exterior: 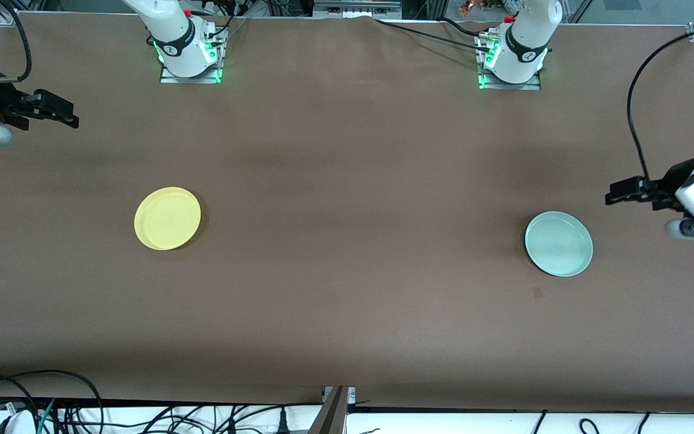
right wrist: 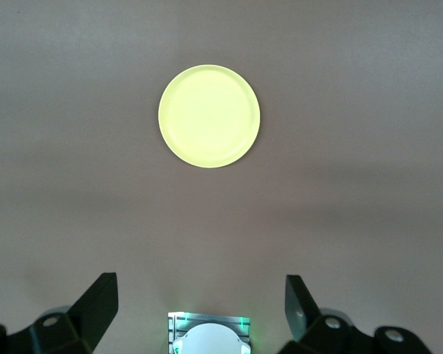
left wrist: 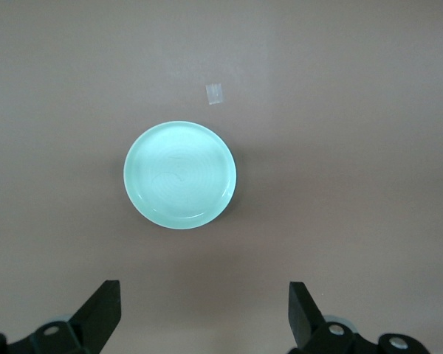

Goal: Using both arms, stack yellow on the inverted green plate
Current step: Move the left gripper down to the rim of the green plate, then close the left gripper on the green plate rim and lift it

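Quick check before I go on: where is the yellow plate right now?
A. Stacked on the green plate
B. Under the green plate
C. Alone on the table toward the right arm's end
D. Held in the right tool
C: the yellow plate lies alone on the table, well apart from the green plate, with no tool touching it.

A brown covering spans the surface (exterior: 347,150), lit evenly with soft shadow bands. Aluminium frame rails (exterior: 356,5) line the edge by the bases. Black cables (exterior: 142,416) lie along the white edge nearest the front camera.
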Controlling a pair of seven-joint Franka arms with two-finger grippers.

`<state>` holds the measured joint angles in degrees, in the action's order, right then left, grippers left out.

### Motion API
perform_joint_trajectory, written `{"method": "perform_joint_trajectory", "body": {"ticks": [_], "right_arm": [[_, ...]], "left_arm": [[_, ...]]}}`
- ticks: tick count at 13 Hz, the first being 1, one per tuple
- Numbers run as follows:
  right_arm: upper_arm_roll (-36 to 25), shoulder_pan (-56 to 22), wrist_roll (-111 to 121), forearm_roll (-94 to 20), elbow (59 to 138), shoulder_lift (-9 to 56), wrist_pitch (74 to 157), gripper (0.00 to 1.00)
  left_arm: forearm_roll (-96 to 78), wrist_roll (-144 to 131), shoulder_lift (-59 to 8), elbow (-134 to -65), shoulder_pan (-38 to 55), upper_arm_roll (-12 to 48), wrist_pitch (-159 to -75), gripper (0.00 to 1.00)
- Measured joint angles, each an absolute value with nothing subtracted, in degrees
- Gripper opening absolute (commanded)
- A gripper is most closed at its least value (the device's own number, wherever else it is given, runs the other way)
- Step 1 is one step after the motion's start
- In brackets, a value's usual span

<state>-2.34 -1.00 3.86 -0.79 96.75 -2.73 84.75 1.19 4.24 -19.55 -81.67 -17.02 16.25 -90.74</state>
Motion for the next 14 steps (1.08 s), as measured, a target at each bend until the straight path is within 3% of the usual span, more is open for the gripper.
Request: {"method": "perform_joint_trajectory", "body": {"ticks": [4, 9, 14], "right_arm": [[-2.3, -1.0, 3.9, -0.8, 96.8, -2.7, 84.7, 1.0], [-2.3, -1.0, 3.9, -0.8, 96.8, -2.7, 84.7, 1.0], [-2.3, -1.0, 3.9, -0.8, 96.8, -2.7, 84.7, 1.0]], "left_arm": [[5.1, 4.6, -27.6, -86.0, -17.9, 15.6, -103.2, 1.0], [9.0, 6.4, -31.1, -97.9, -23.9, 15.0, -118.7, 1.0], [10.5, 7.9, -31.7, -104.8, -26.8, 15.2, -123.3, 1.0]]}}
